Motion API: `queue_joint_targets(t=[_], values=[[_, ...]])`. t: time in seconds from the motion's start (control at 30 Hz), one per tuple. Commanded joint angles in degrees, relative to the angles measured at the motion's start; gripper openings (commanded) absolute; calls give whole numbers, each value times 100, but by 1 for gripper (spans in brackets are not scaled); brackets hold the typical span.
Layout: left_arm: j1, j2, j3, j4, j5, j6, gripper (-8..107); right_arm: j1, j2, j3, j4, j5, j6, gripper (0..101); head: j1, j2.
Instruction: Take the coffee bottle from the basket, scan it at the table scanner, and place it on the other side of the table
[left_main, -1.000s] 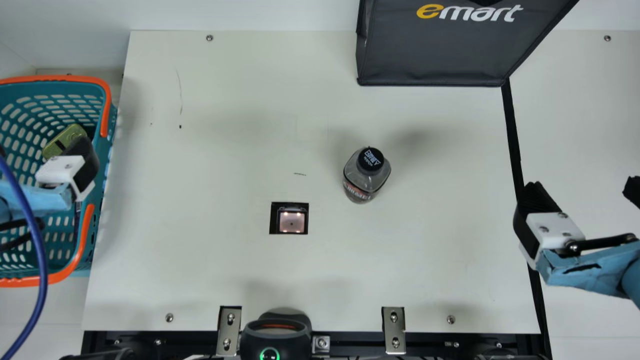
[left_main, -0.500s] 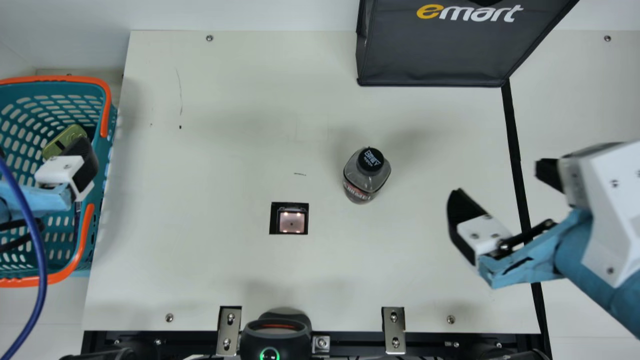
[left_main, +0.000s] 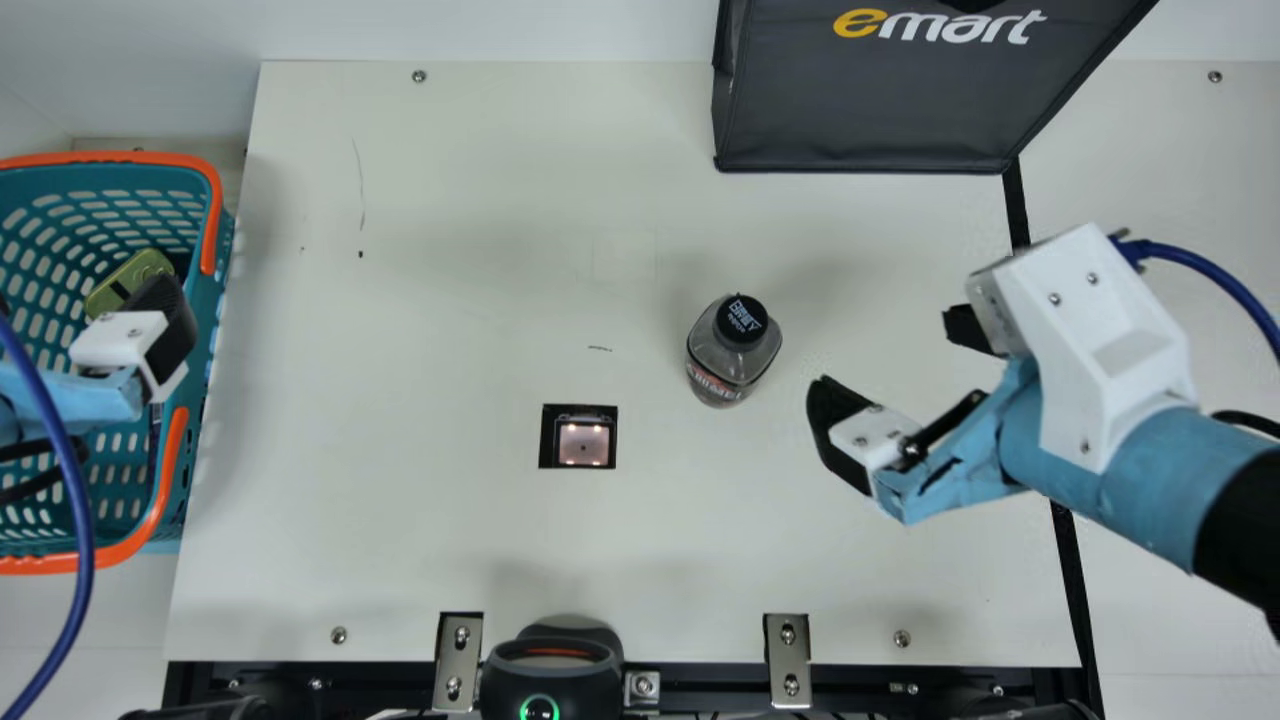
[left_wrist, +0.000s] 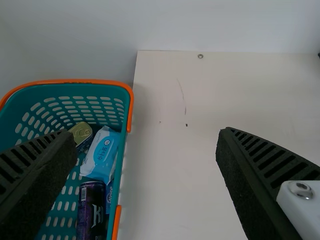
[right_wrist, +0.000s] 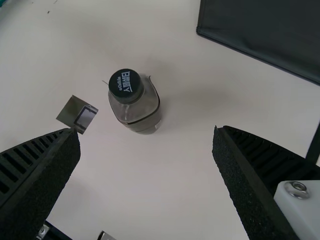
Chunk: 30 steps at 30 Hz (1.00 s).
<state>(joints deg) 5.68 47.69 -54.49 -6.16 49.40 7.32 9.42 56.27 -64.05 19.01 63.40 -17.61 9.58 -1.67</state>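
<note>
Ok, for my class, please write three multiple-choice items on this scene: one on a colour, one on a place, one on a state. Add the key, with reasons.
1. What colour is the body of the basket?
A) Red
B) Teal
C) Yellow

2. In the main view, where is the coffee bottle?
A) On the table, to the right of the scanner
B) Inside the basket
C) Inside the black bag

3. What is the state of the right gripper?
A) Shut on the coffee bottle
B) Shut on a can
C) Open and empty

Key:
1. B: its slotted walls are teal.
2. A: it stands upright there, beyond the scanner's right edge.
3. C: its fingers are wide apart with nothing gripped.
</note>
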Motion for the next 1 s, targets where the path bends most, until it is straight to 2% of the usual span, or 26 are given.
queue_joint_targets(t=[0.0,0.5,0.97], values=[[0,0,0,0,0,0,90,140,130,54,-27,-170,112,95,-166,9],[0,0,0,0,0,0,90,1453,919,260,-767,-1260,1337,95,-166,9],[0,0,0,0,0,0,90,2027,1350,493,-1575,-2001,2298,95,-166,9]])
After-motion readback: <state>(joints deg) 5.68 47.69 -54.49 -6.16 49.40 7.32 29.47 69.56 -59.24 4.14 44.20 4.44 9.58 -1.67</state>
